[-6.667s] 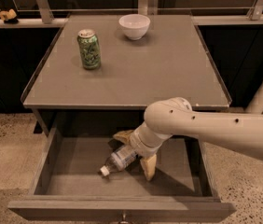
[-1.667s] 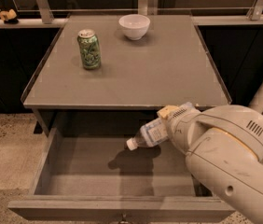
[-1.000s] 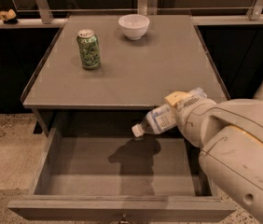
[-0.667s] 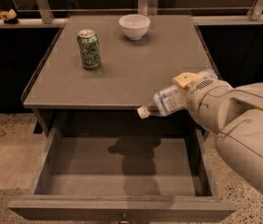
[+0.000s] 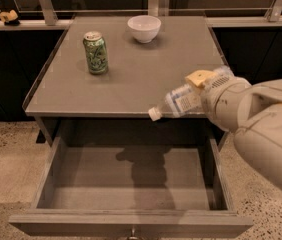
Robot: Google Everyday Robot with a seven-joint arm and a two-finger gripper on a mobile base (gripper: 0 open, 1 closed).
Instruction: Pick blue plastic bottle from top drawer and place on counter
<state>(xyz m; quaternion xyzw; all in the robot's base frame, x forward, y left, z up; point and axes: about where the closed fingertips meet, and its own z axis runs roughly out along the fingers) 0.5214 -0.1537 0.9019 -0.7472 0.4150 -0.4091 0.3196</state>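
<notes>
The blue plastic bottle (image 5: 181,102) is held in the air, lying sideways with its white cap pointing left, over the counter's front right edge. My gripper (image 5: 201,86) is shut on the bottle's far end; one yellow fingertip (image 5: 197,77) shows above it. The big white arm comes in from the right. The top drawer (image 5: 131,221) is pulled open below, and only the arm's shadow lies on its grey floor. The counter (image 5: 141,69) is flat and grey with a thin rim.
A green soda can (image 5: 95,52) stands upright at the counter's middle left. A white bowl (image 5: 144,28) sits at the back middle. A railing and dark glass run behind the counter. Speckled floor lies either side of the drawer.
The gripper has lifted the bottle out of the drawer and moved it up and to the right, to the counter's front edge. The can and bowl have not moved.
</notes>
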